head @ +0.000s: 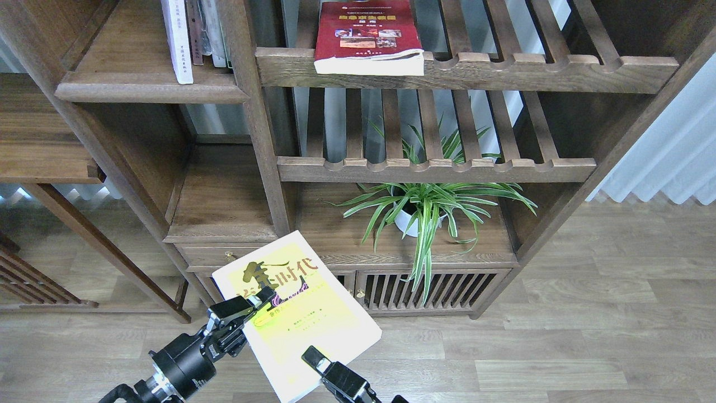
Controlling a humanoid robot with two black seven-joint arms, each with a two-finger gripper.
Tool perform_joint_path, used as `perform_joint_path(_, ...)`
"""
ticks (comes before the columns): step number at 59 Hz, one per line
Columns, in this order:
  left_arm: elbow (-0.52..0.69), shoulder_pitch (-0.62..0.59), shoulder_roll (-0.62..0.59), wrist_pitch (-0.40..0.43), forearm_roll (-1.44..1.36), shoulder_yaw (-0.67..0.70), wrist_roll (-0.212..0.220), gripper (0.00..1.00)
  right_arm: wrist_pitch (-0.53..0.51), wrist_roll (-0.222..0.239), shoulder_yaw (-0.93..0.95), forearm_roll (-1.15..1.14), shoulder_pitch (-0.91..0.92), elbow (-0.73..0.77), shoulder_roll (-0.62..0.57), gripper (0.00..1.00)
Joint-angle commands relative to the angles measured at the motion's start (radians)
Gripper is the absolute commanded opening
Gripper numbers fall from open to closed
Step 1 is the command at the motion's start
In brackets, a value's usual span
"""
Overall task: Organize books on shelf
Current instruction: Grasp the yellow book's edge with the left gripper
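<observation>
Yellow-green paperback with big dark Chinese characters (296, 316) sits low in the head view, cover up, tilted, in front of the cabinet's drawer and slatted doors — held off the floor between both arms.

Left gripper (246, 307) comes from the lower left; its fingers clamp the book's left edge, one finger lying over the cover near the title.

Right gripper (314, 358) rises from the bottom edge and touches the book's near edge; only one finger tip shows over the cover, so whether it pinches the book I cannot tell.

Dark red paperback with small photos (366, 34) lies flat on the upper slatted rack with scalloped front rail (503, 70), its page edge overhanging the front.

White-lavender paperback (178, 39) stands upright on the solid dark-brown wooden shelf board with rounded front edge (145, 92), upper left, beside several other upright books.

Green spider plant in a white pot (425, 207) stands on the cabinet top — well apart from the held book.
</observation>
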State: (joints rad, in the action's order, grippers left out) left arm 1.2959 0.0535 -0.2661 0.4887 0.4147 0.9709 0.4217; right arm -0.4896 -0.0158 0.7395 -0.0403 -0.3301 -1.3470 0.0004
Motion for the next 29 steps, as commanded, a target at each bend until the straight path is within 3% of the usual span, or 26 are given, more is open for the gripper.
perform_joint_path(1, 0.0, 0.005, 0.002, 0.0, -0.008, 0.014, 0.0, 0.04, 0.001, -0.006, 0.041, 0.0, 0.003, 0.003, 0.0, 0.78)
perform_joint_path(6, 0.003, 0.011, 0.007, 0.0, -0.048, 0.045, -0.001, 0.03, 0.001, -0.006, 0.052, 0.005, 0.005, 0.003, 0.0, 0.98)
perform_joint_path(14, 0.052, 0.057, 0.016, 0.0, -0.126, 0.086, -0.011, 0.02, 0.001, -0.006, 0.158, 0.042, 0.005, 0.017, -0.013, 0.99)
perform_joint_path(29, 0.085, 0.262, 0.093, 0.0, -0.384, 0.282, -0.017, 0.03, 0.001, -0.006, 0.241, 0.065, 0.005, 0.048, -0.033, 0.99)
